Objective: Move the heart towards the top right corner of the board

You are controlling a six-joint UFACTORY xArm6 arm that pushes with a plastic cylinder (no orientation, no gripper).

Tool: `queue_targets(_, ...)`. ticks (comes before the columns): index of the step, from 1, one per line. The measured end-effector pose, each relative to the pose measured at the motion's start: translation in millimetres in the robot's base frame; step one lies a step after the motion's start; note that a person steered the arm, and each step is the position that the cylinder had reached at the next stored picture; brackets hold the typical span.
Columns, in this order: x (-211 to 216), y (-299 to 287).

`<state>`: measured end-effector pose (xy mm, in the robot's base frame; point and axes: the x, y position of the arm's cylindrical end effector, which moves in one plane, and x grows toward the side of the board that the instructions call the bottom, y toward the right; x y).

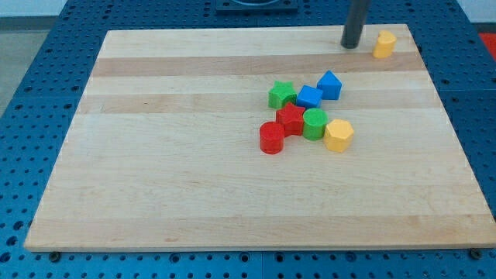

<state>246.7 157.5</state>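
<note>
A yellow heart block sits near the board's top right corner. My tip stands on the board just to the heart's left, a small gap apart. A cluster lies right of the board's middle: a green star, a blue block, a blue pointed block, a red star-like block, a green cylinder, a red cylinder and a yellow hexagon.
The wooden board lies on a blue perforated table. The board's top edge and right edge run close to the heart.
</note>
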Motion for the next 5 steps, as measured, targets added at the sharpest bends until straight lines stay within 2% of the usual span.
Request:
queue_targets(2, 60.4, -5.4)
queue_targets(3, 78.7, 28.8)
queue_targets(5, 61.0, 100.5)
